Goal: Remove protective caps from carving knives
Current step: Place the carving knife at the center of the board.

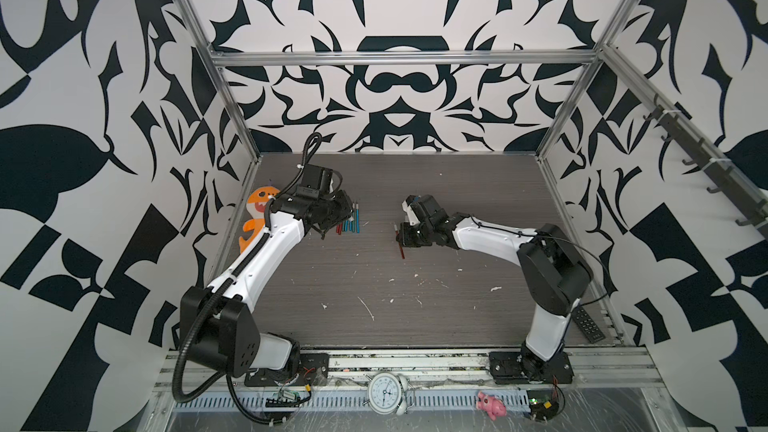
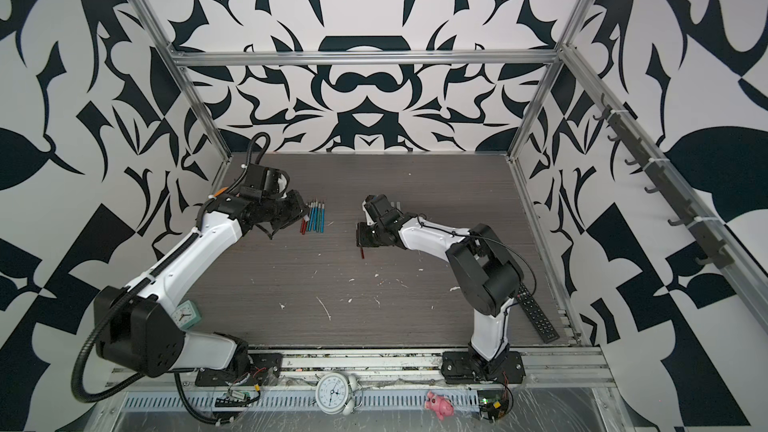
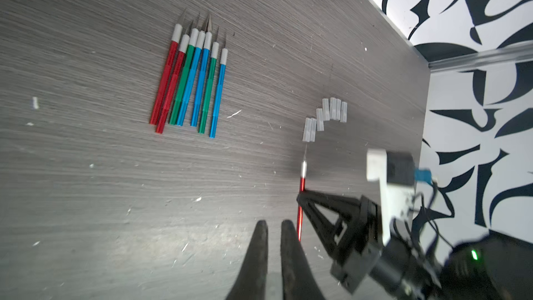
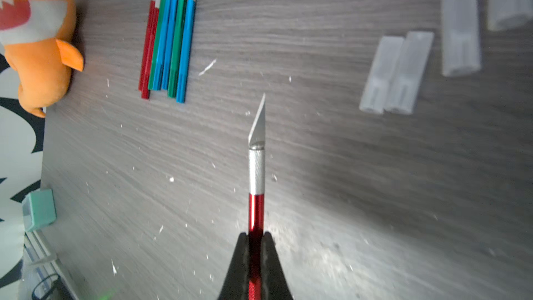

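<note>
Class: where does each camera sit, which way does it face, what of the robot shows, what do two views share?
Top views: high up front, facing down at table; left arm, right arm.
Left wrist: on left arm, facing knife row, loose caps; left gripper slightly open, right gripper.
Right wrist: behind right gripper's jaws, shut on red knife.
Wrist views share: knife row.

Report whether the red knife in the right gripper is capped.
Uncapped: the red knife in the right gripper shows a bare grey blade.
</note>
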Robot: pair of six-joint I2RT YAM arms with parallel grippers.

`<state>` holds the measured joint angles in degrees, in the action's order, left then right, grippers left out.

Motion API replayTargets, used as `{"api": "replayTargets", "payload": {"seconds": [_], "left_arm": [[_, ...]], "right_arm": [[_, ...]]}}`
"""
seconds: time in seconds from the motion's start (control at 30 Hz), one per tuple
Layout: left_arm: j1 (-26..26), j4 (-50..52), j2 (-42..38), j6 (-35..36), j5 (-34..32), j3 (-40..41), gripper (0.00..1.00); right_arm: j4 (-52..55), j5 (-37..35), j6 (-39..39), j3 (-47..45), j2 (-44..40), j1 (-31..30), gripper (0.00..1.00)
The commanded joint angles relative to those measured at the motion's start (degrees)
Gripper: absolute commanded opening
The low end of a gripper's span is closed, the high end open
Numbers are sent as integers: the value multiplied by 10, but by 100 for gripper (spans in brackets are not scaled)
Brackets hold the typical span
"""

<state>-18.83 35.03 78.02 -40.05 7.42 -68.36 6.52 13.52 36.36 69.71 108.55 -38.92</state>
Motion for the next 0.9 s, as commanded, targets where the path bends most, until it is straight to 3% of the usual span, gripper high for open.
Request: {"api": "replayTargets", "payload": {"seconds": [0.0,0.33,0.87], "left_arm": [[1,79,-45,67,-43,22,0],[2,132,-173,152,-177,109,0],[2,128,-190,161,-191,117,0]], "right_arm": [[-27,7,43,58,52,1,0],[-9,26,65,207,195,-1,0],[18,38,106,342,307,-14,0]]}}
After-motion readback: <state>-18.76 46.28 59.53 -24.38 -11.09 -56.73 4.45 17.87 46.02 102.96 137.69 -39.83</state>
